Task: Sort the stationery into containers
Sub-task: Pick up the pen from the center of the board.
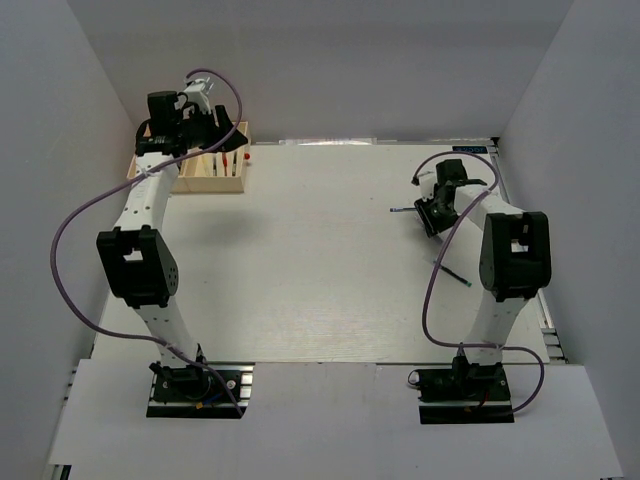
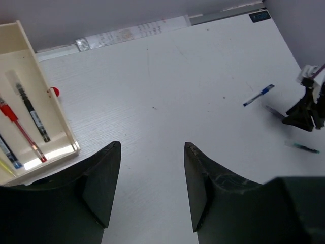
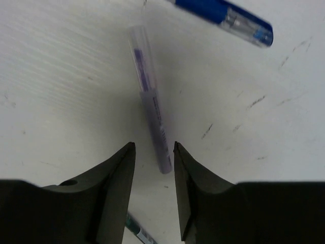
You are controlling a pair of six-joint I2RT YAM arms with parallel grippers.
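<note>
The cream tray (image 1: 210, 186) stands at the far left. In the left wrist view its large compartment (image 2: 38, 86) holds a black pen (image 2: 31, 113), a red pen (image 2: 20, 131) and a blue pen (image 2: 10, 152). My left gripper (image 2: 152, 147) is open and empty, raised beside the tray. My right gripper (image 3: 154, 146) is open, low over the table, its fingertips on either side of the near end of a clear purple pen (image 3: 152, 107). A blue pen (image 3: 223, 12) lies beyond it and a dark green pen (image 3: 137, 231) in front of it. The pink cylinder and tape ring are out of view.
A red knob (image 2: 54, 92) sticks out of the tray's side. The blue pen (image 1: 405, 209) and green pen (image 1: 452, 272) lie on the right half of the table. White walls close the table at the back and on both sides.
</note>
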